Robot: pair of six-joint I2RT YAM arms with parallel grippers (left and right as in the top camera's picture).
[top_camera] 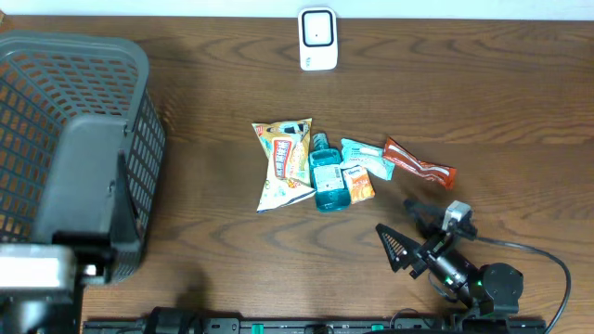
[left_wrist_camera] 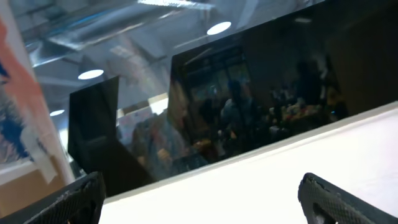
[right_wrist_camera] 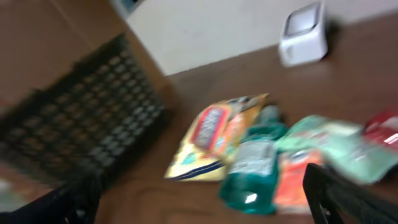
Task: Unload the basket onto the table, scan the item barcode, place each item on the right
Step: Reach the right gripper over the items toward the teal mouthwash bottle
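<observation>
Right fingers (right_wrist_camera: 348, 199): spread as wide as they go with nothing between them, low over the near side of the dark wooden bench (top_camera: 186, 83) and aimed at the pile.
Left fingers (left_wrist_camera: 68, 202): just as wide and just as empty, tipped up toward ceiling lights and dark panels. That arm sits far left, by the basket.
Items to scan: a huddle mid-bench, just beyond the right fingers. A yellow crinkly snack bag (top_camera: 283, 162) lies against a teal plastic bottle (top_camera: 327, 176). Beside the bottle are a small orange packet (top_camera: 357, 183) and a pale green sachet (top_camera: 365, 156), with a long red wrapper (top_camera: 418, 167) on the right fringe.
White boxy barcode scanner (top_camera: 316, 39): at the far edge, well apart from the pile.
Grey plastic mesh basket (top_camera: 56, 93): left end of the bench.
Step in hand: choosing and grasping one item, I'd say; none is lifted yet.
Doing it well: go for the fringe piece, probably the red wrapper. Pinch across its narrow width and lift it clear so its neighbours don't drag along. No barcode is readable from here, so find the printed side once it is up. Then hold it flat and steady facing the scanner.
</observation>
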